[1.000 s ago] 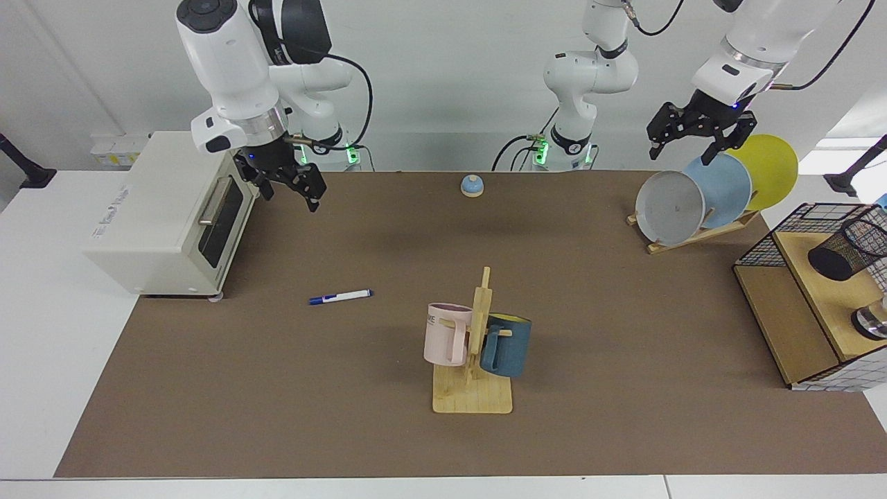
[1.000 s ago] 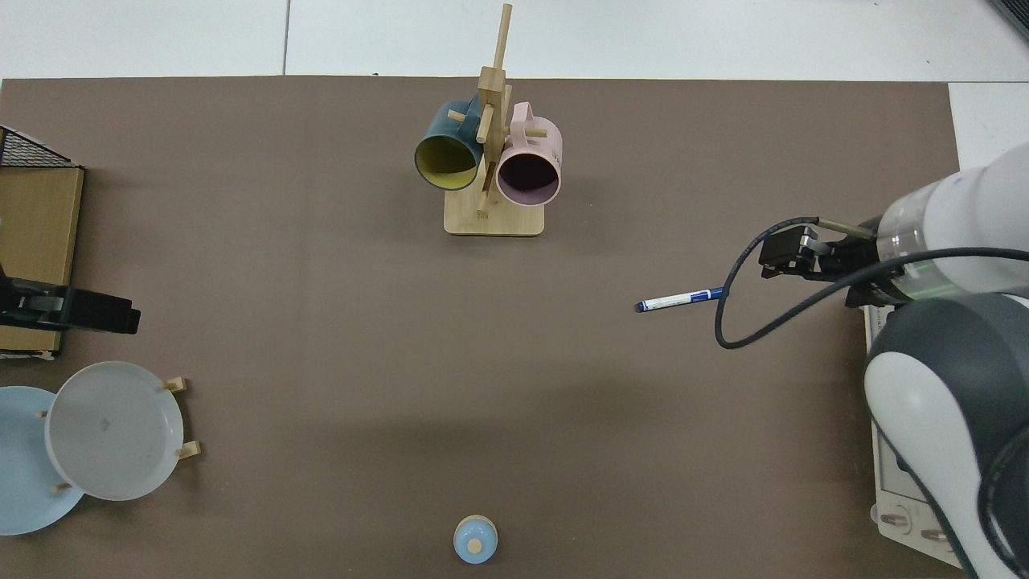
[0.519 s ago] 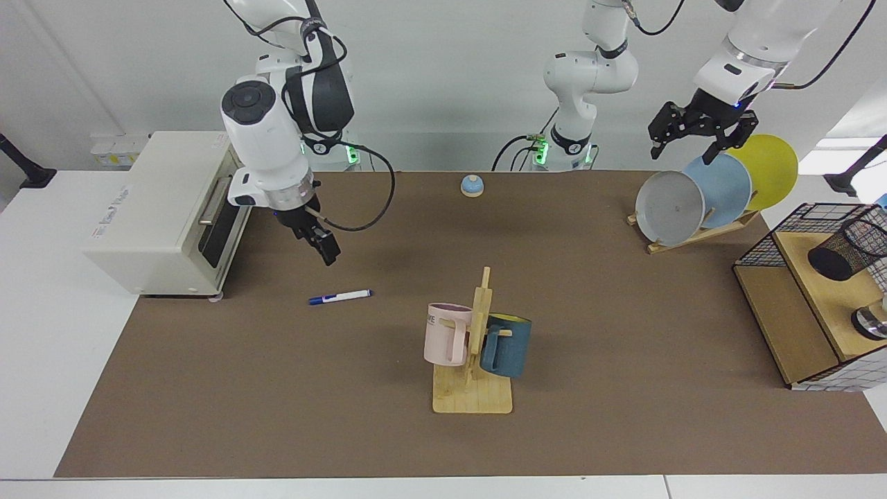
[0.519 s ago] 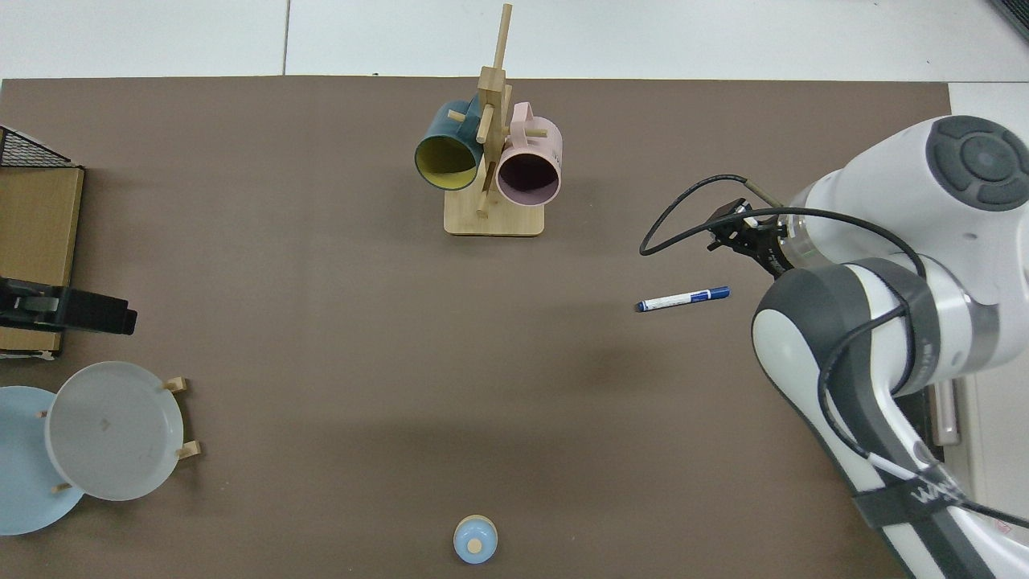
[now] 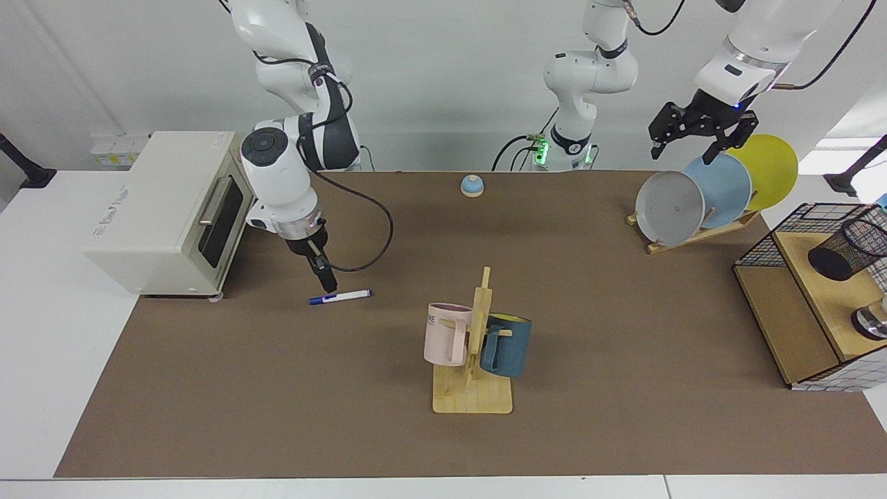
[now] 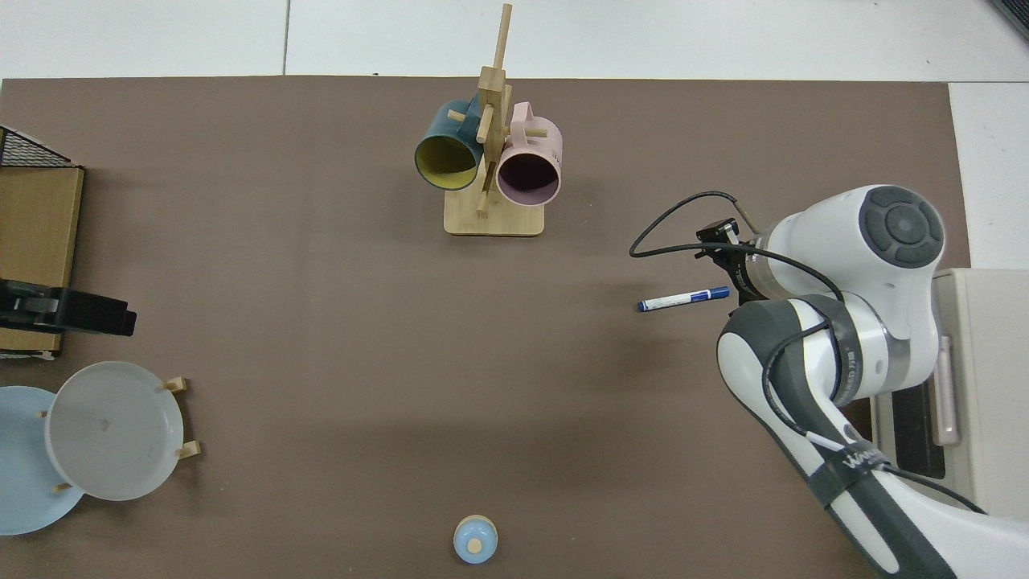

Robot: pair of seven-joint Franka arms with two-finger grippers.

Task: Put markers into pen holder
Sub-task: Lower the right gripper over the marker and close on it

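Jaws of the right gripper cannot be judged in the facing view, poised just above the marker lying on the mat; the left gripper is spread above the plates, while the pen holder is cut off at the edge. From above, the right gripper is hidden behind its wrist beside the marker.

Plain white wall behind a brown-topped white table
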